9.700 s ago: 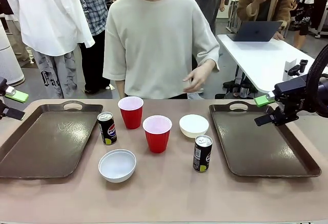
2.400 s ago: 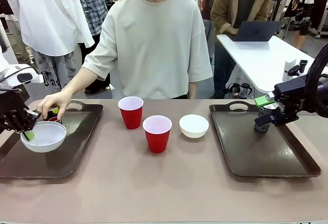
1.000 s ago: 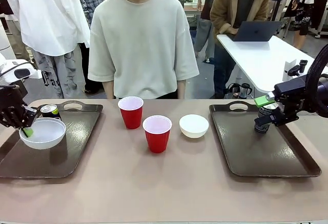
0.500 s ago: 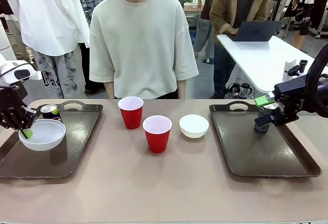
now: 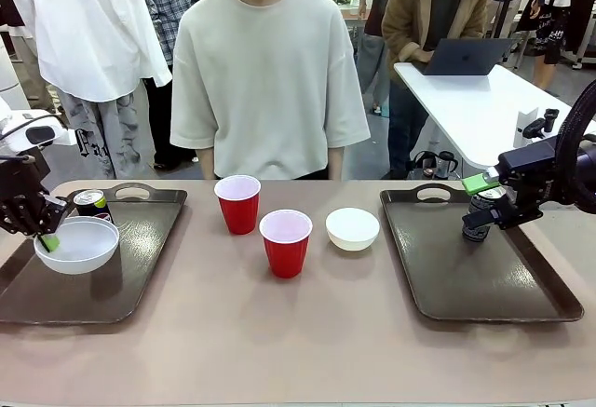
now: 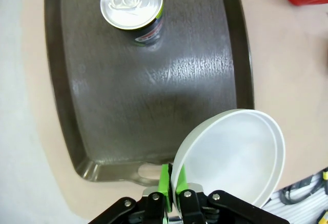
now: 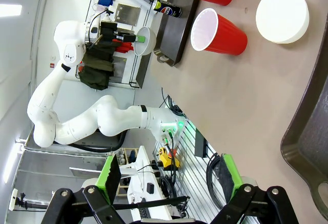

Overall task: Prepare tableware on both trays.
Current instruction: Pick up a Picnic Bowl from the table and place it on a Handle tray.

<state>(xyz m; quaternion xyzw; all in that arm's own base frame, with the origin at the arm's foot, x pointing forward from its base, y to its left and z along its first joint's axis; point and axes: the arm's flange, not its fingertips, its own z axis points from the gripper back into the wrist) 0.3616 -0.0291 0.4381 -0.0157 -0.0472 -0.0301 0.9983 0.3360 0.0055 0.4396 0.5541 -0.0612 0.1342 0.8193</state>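
Tabletop [image 5: 298, 332] at centre has lost a bowl [image 5: 79, 242], now pinched by its rim in the left gripper [image 6: 171, 185] over the left tray [image 5: 140, 277] toward 9 o'clock (set-down pending, I judge), right gripper [image 7: 169, 178] gaping wide.

Robotics lab: white arm [image 7: 113, 119], laptop [image 5: 463, 56] on a desk [image 5: 475, 114].

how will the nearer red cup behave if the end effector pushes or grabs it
The nearer red cup looks empty, so probably light; a push near its rim would likely tip it. It narrows toward its base, which makes tipping likelier. Its thin-looking plastic wall may flex under a hard squeeze.
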